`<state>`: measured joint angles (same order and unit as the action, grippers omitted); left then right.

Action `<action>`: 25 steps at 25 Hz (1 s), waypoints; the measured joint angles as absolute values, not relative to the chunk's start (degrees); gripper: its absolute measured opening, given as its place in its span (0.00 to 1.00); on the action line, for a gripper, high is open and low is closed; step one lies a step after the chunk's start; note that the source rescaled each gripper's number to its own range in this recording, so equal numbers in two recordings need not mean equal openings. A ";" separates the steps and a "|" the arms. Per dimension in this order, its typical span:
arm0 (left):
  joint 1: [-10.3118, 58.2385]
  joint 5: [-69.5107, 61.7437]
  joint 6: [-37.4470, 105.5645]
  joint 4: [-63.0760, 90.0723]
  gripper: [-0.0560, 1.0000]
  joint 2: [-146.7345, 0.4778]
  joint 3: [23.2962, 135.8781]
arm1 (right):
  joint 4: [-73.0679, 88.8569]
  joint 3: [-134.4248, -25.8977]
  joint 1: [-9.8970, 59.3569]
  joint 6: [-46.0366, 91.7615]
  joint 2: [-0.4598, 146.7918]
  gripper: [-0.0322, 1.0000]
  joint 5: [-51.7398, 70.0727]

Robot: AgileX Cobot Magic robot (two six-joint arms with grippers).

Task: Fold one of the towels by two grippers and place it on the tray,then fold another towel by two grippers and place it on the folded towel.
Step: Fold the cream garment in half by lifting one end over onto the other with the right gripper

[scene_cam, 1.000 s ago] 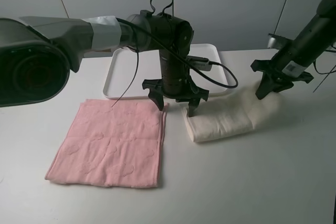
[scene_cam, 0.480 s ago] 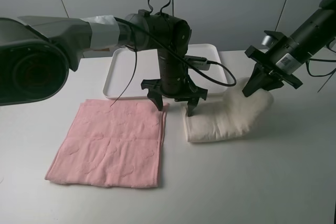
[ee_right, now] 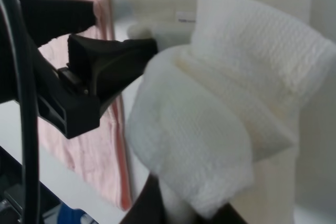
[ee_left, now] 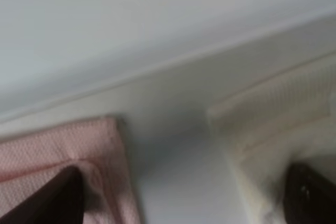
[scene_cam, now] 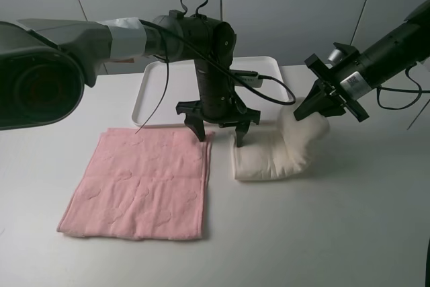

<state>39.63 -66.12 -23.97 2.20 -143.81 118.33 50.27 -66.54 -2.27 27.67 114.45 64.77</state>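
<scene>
Exterior high view: the cream off-white terry towel (scene_cam: 272,158), folded into a thick strip, lies on the white table (scene_cam: 336,233) just in front of the flat white rectangular plastic tray (scene_cam: 149,102) and not on it. The square pink terry towel (scene_cam: 141,183) lies spread flat just beside it, a narrow gap between their edges.

The right gripper (scene_cam: 301,113) is clamped narrow on the cream towel's far end, which is raised off the table and curls over toward the rest of the strip. In the right wrist view the cloth (ee_right: 226,108) drapes over the dark fingers (ee_right: 155,203).

The left gripper (scene_cam: 220,138) points straight down with its claw spread wide, straddling the gap. One fingertip (ee_left: 58,198) is at the pink towel's corner (ee_left: 52,150) and the other (ee_left: 310,192) at the cream towel's near end (ee_left: 273,114). It grips nothing.
</scene>
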 joint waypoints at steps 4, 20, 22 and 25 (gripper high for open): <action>39.21 -66.12 -23.61 2.45 0.99 -143.81 118.33 | 54.94 -63.16 -2.27 29.97 114.45 0.09 61.08; 38.95 -66.12 -23.11 2.67 0.99 -143.81 118.33 | 73.01 -55.77 2.39 42.45 114.45 0.09 54.26; 38.95 -66.12 -22.90 2.67 0.99 -143.81 118.33 | 73.44 -55.77 2.59 42.68 114.45 0.09 52.96; 38.95 -66.12 -22.77 2.67 0.99 -143.81 118.33 | 74.34 -55.38 2.59 43.53 114.45 0.09 52.16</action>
<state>38.95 -66.12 -22.77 2.67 -143.81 118.33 74.34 -55.38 2.59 43.53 114.45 52.16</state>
